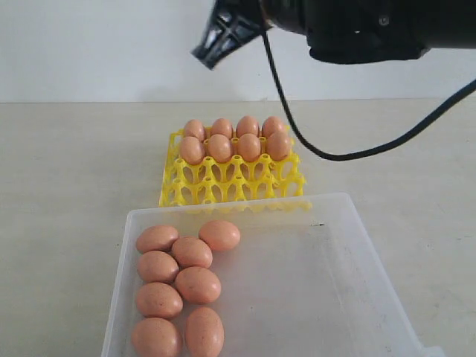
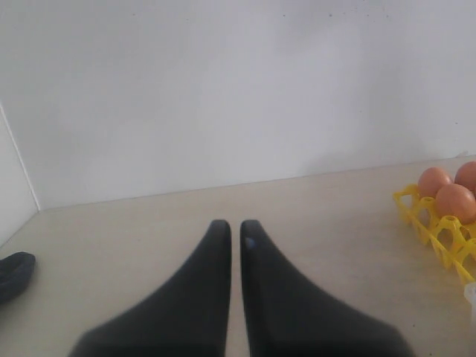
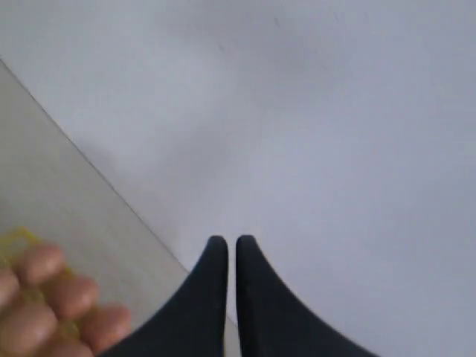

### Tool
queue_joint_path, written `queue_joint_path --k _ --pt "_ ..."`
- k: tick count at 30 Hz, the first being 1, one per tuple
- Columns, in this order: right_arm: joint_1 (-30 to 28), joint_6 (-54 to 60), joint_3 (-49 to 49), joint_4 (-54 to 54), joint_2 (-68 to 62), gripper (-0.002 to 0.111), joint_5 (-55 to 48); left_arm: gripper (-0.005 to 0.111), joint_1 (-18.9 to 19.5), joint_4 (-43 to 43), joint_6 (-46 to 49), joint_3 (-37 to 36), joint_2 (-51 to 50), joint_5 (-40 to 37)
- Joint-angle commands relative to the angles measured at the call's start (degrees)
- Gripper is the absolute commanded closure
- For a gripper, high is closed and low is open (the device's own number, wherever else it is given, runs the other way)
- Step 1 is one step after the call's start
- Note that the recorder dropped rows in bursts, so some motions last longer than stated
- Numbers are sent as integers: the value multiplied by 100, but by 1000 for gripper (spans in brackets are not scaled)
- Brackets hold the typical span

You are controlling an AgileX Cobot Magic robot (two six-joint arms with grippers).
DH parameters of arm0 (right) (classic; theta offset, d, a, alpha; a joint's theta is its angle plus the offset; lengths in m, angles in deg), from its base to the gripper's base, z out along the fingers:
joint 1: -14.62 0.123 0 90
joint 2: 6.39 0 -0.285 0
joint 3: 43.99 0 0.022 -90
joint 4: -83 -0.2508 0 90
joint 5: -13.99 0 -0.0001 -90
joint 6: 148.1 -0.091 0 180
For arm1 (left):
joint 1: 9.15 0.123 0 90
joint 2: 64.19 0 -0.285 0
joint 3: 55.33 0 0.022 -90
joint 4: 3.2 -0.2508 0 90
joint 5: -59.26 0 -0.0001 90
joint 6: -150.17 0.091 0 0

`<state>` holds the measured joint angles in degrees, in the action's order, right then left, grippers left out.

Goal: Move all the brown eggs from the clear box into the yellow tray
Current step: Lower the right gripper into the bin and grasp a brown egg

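Several brown eggs (image 1: 178, 286) lie in the left part of the clear box (image 1: 349, 297) at the front. Behind it stands the yellow tray (image 1: 230, 182), with several brown eggs (image 1: 236, 140) filling its two far rows; its near cups are empty. My right gripper (image 1: 210, 53) hangs high above the tray, shut and holding nothing. In the right wrist view this gripper (image 3: 231, 239) points at the wall, with blurred eggs (image 3: 52, 297) below it. My left gripper (image 2: 232, 223) is shut on nothing over bare table, and the tray (image 2: 435, 223) with eggs (image 2: 454, 201) is off to one side.
A black cable (image 1: 320, 149) loops down from the right arm (image 1: 357, 26) over the table to the right of the tray. A dark object (image 2: 15, 275) lies at the edge of the left wrist view. A white wall closes off the back of the table.
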<state>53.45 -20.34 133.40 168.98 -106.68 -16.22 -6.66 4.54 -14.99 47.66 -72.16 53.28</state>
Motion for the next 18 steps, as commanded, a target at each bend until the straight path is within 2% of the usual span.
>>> queue_joint_path --k 1,5,7,11,14,18 --pt "-260 3032 -29 -2961 -22 108 -1608 103 -37 16 16 -21 17 9" --pt "-538 5518 -29 -6328 -22 108 -2311 103 -37 16 16 -21 17 9" --pt "-566 6335 -29 -7545 -22 108 -2664 103 -37 16 16 -21 17 9" --pt "-566 6852 -29 -9632 -22 108 -2939 103 -37 16 16 -21 17 -2" --pt "-566 7153 -29 -10649 -22 108 -2834 103 -37 16 16 -21 17 -2" --pt "-566 7390 -29 -11286 -22 105 -2756 103 -37 16 16 -21 17 -2"
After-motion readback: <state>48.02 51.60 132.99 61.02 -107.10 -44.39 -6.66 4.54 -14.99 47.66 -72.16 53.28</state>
